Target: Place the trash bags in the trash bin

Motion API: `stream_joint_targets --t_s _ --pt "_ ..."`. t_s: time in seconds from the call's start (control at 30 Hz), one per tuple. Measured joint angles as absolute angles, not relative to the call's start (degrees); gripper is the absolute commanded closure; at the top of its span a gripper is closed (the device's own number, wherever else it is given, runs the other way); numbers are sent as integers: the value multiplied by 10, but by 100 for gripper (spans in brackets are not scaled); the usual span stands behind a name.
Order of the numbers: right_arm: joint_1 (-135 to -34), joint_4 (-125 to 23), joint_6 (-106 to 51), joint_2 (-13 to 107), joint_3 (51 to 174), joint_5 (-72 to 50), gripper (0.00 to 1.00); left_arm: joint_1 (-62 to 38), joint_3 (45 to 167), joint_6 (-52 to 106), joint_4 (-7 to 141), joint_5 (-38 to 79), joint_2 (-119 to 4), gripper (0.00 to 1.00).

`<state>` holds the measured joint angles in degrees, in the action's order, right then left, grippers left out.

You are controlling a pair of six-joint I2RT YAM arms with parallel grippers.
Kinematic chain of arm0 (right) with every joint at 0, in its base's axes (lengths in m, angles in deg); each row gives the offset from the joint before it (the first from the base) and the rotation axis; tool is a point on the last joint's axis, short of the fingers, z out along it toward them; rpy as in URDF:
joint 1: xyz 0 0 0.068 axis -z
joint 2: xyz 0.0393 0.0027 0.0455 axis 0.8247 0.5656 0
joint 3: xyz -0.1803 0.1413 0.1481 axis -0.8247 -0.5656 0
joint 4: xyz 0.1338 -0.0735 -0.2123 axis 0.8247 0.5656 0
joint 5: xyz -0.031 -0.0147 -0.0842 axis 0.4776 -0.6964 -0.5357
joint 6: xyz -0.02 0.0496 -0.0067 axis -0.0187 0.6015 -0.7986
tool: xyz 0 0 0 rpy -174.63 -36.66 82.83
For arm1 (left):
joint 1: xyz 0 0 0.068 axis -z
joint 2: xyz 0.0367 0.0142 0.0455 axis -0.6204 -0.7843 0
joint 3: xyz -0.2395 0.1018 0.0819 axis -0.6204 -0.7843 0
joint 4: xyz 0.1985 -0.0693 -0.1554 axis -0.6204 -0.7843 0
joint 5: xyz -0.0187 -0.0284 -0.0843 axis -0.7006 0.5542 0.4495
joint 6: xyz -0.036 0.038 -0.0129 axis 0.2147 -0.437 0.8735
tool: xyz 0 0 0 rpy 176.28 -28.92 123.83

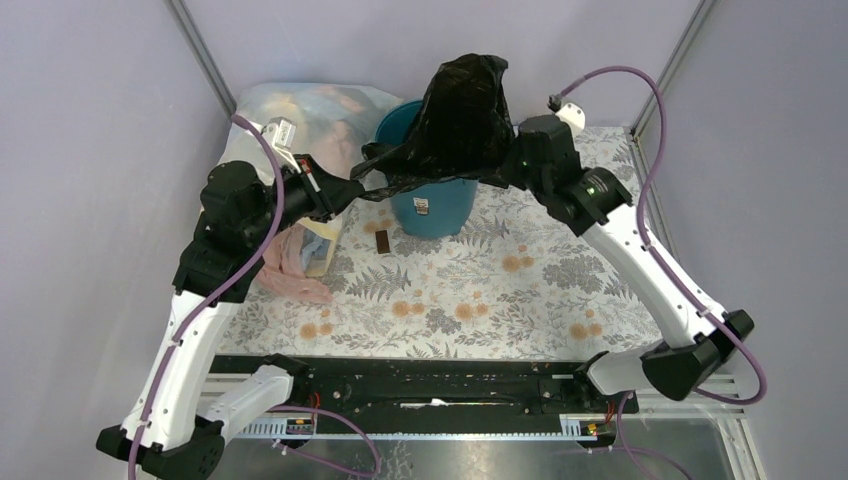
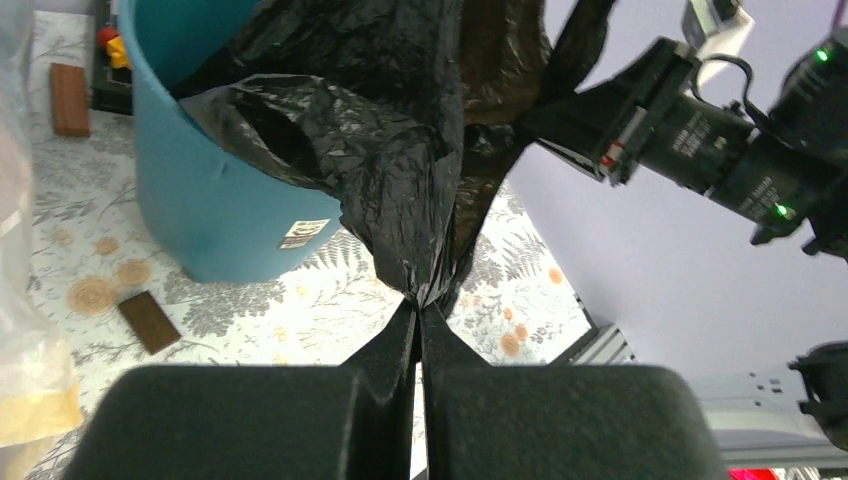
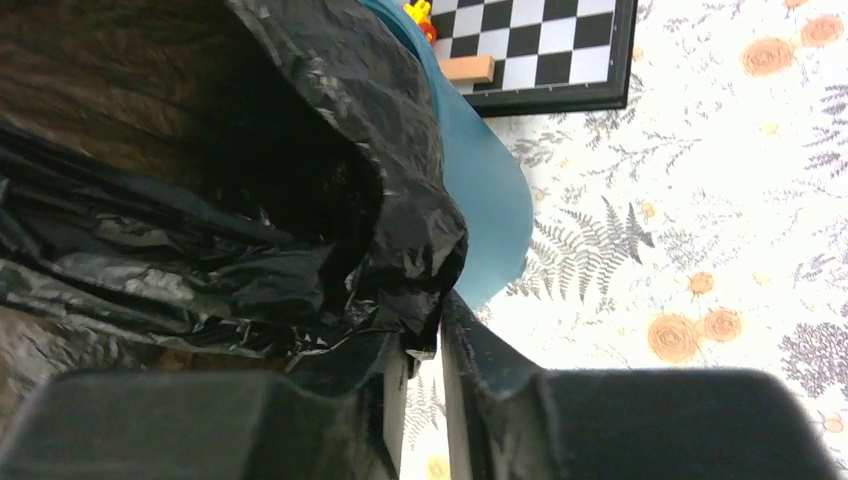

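Black crinkly trash bag [image 1: 462,115] is draped over the teal trash bin [image 1: 440,208], puffed up well above its rim. At the bin's left side the left gripper [image 2: 418,308] is clamped tight on the bag's edge, and the right gripper [image 3: 425,340] pinches the opposite edge at the bin's right.

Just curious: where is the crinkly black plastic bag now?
Top view: the crinkly black plastic bag drapes over the round teal-blue plastic bucket at far centre, held by left fingers and right fingers.
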<state>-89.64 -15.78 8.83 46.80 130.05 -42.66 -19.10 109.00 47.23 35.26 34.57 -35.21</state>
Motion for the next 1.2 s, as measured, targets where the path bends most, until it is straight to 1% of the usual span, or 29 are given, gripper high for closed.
stream_joint_targets --t_s 0.1,0.17,0.4,0.57,0.67,0.73,0.93,1.1,1.2 --pt "-896 -177 93 435 1244 -417 67 -191 1089 466 336 319 -351 100" --pt "-896 -189 95 423 1211 -414 65 -191 1086 461 328 301 -351 100" --pt "-896 -229 96 426 1122 -397 56 -191 1041 453 315 230 -364 100" --pt "-896 -274 54 434 1084 -372 43 -192 980 456 328 180 -383 100" --pt "-896 -300 19 433 1065 -353 31 -195 946 460 347 152 -388 100" --pt "-896 -315 -4 427 1053 -342 26 -197 931 462 361 133 -390 100" --pt "-896 -338 -85 372 1044 -308 20 -201 923 463 409 109 -392 100" --pt "-896 -359 -156 304 1042 -277 13 -201 921 461 439 109 -394 100" --pt "-896 -365 -196 265 1042 -251 12 -201 916 458 458 117 -394 100"
